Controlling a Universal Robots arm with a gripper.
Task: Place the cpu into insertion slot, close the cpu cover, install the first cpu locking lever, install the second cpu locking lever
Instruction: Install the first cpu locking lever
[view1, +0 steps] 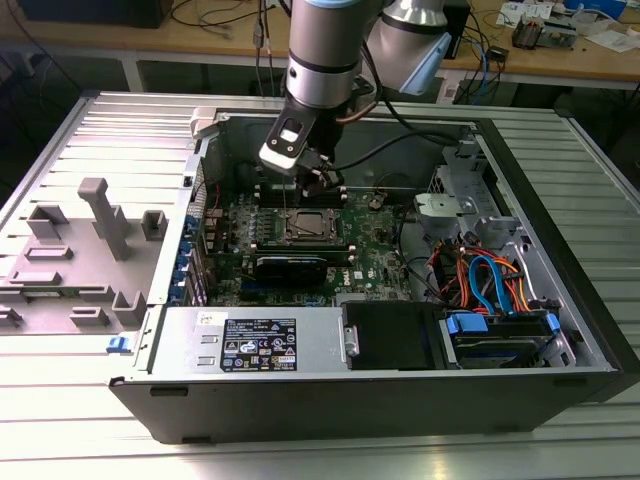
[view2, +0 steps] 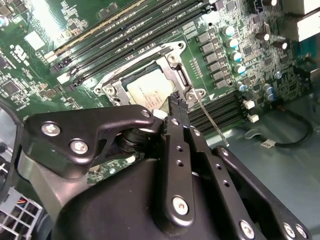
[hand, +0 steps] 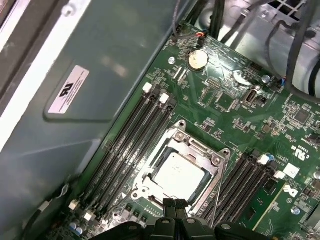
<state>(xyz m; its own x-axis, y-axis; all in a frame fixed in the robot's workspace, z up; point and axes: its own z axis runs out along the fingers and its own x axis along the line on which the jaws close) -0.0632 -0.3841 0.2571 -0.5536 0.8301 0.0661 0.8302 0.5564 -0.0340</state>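
Pincer (hand: 175, 202) closed beside seated cpu (hand: 177, 175), first wrist view.

the cpu (hand: 178, 175) has a dull silver-grey top, framed by the brighter silvery cpu cover (hand: 194, 148). the circuit board (hand: 235, 117) around them is green, crossed by black memory slots (hand: 132, 142) with white end clips. the gripper (hand: 175, 205) is matte black. in the exterior view, blue and orange cables (view1: 488, 282) show, and the table (view1: 70, 430) is pale grey with lengthwise ribs.
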